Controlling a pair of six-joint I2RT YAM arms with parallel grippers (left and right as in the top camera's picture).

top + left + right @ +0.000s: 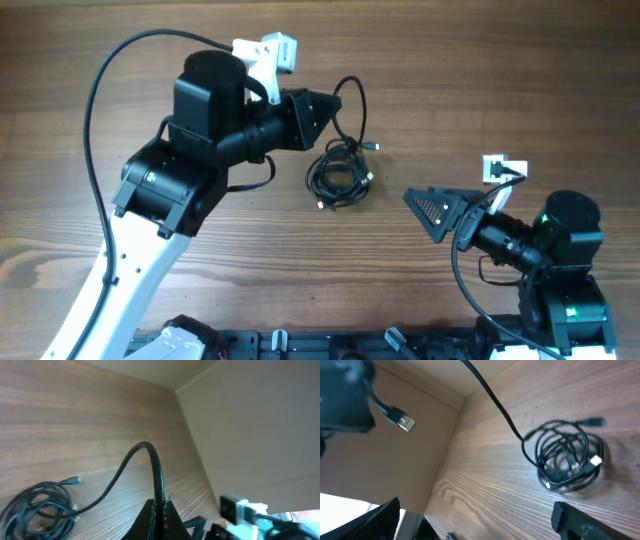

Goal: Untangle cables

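Two grippers flank the cables point(340, 178), coiled together on a wooden table point(80, 300). Just up-left of the coil, the left gripper point(330, 108) pinches one strand rising from it. Right of the coil, the right gripper point(425, 205) gapes wide, empty.

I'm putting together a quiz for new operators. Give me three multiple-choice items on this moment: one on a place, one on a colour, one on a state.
1. Where is the cable bundle? A) in the right gripper B) lying on the table C) hanging off the table
2. What colour are the cables? A) white B) black C) red
3. The left gripper is: A) open, empty B) flat on the table C) shut on a strand
Key: 1 B, it lies on bare wood; 2 B, every strand is black; 3 C, it pinches a strand leading to the bundle.
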